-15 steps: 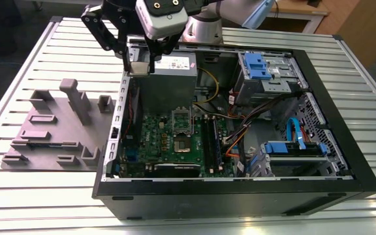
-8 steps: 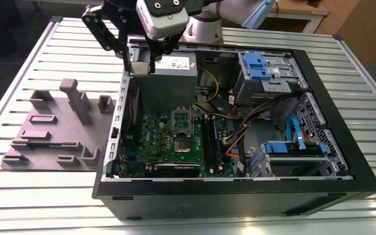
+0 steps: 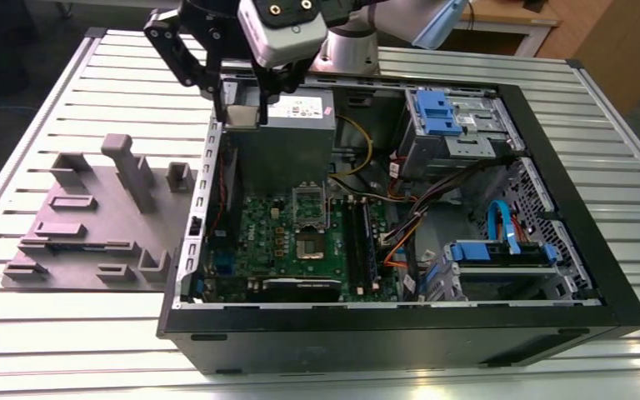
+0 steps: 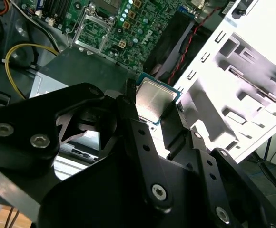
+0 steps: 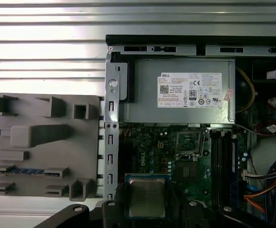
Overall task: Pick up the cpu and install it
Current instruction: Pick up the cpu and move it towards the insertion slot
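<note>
The black gripper (image 5: pixel 147 209) is clamped on opposite edges of the small square silvery-grey cpu (image 5: pixel 147 195). It holds the cpu aloft over the open black computer case (image 3: pixel 542 125), close to the grey power-supply box (image 5: pixel 176 102). The green motherboard (image 5: pixel 147 152) lies uncovered beneath. A grey moulded fixture (image 3: pixel 87 217) sits on the slatted metal desk (image 3: pixel 53 108), just beside the case wall.

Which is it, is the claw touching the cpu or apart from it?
Touching. In the second wrist view the claw grips the cpu by opposite edges, with no gap, holding it above the motherboard.
</note>
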Available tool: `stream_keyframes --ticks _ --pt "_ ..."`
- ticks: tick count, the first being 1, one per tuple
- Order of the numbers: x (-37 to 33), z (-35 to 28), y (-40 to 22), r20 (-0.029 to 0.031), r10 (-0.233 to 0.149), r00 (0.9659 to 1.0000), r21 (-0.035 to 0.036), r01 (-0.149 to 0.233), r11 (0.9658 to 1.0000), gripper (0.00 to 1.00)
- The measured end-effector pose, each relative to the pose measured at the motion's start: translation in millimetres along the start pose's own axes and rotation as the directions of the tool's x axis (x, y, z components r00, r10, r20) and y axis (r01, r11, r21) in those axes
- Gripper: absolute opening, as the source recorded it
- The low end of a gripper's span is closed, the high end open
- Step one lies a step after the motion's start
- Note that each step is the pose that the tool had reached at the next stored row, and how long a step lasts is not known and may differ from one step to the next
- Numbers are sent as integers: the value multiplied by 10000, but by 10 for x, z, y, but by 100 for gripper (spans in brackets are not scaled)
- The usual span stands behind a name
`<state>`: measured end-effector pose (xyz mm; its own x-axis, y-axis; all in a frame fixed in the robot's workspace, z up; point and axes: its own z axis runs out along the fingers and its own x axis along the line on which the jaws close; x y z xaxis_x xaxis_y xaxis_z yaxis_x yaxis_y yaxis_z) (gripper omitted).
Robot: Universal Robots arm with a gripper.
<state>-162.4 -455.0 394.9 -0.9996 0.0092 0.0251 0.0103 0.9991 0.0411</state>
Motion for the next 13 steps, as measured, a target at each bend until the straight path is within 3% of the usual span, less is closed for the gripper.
stream_keyframes --ticks 13 --pt "-178 -5 2 -3 0 10000 0 0 10000 45"
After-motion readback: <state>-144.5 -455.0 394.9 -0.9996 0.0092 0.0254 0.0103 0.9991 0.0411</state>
